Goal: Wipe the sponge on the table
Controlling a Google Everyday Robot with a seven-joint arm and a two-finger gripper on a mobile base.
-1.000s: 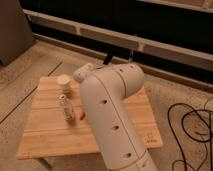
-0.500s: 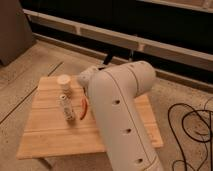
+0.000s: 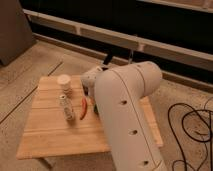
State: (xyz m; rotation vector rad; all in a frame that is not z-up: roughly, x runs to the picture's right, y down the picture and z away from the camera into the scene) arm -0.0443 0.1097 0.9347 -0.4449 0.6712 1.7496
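Light wooden slatted table point(image 3: 50, 135) has the gripper point(image 3: 91, 93) low over it, by the long red chili point(image 3: 84, 108). Its grip, the sponge, how much is wiped: I cannot tell.

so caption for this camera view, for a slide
robot arm over a wooden table, hand down beside a red chili and a bottle
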